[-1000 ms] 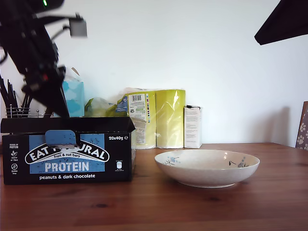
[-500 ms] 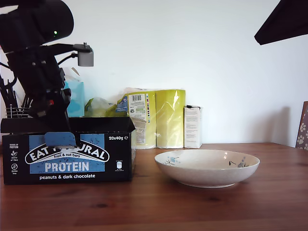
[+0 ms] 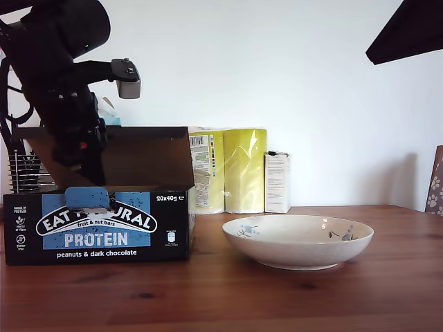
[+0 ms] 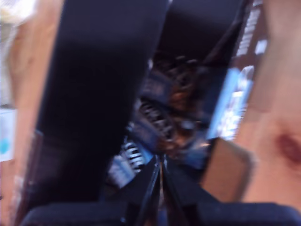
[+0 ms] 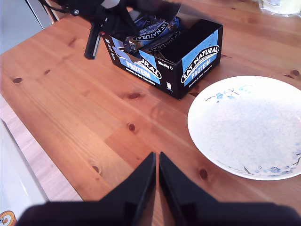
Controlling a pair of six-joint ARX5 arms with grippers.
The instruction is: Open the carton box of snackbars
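1. Since half a second ago the lid (image 3: 131, 155) of the carton box (image 3: 97, 225) has swung up from flat to standing upright, brown inside facing the exterior camera.
2. My first gripper (image 4: 160, 176) has risen with it at the exterior view's left; its jaws are pressed together, and blur hides whether they pinch the lid.
3. The box sits on the wooden table (image 3: 228, 297), unmoved, wrapped bars (image 5: 150, 28) showing inside.
4. My second gripper (image 5: 156, 172) hovers clenched, holding nothing, above the table near the white bowl (image 3: 297, 238).
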